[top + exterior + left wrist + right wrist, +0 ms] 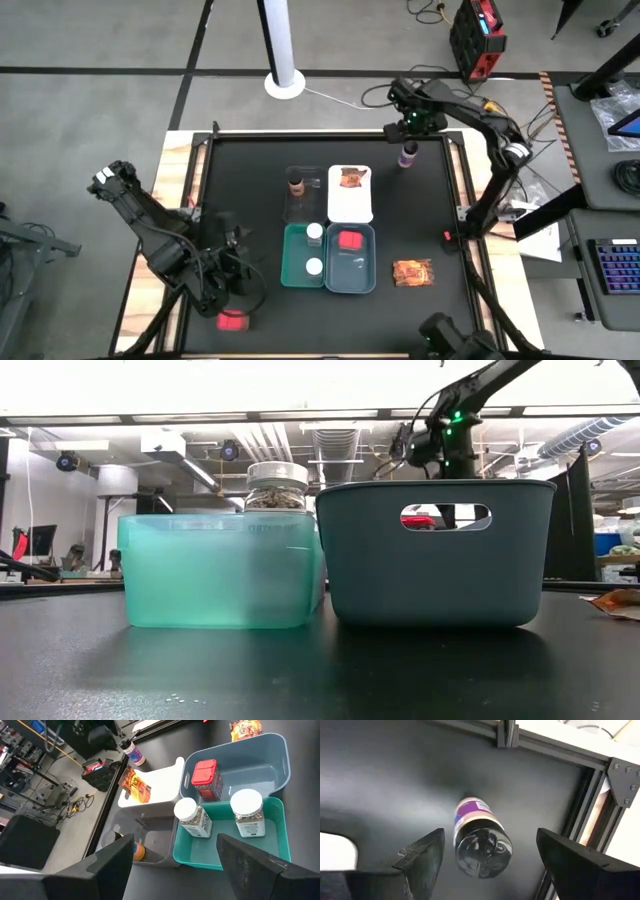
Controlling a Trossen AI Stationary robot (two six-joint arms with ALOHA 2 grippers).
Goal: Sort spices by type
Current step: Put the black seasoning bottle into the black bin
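We are partway through the sort. Both white-capped jars stand in the teal tray. One red box sits in the grey-blue tray; the other red box lies near the left gripper, whose fingers hang spread and empty. One orange-red packet rests in the white tray; the second packet lies loose on the table. The brown-capped bottle stands in the clear tray. Our right gripper hovers over the purple bottle at the far edge, fingers wide apart and holding nothing. The bottle stands upright, dark-capped, with a purple label.
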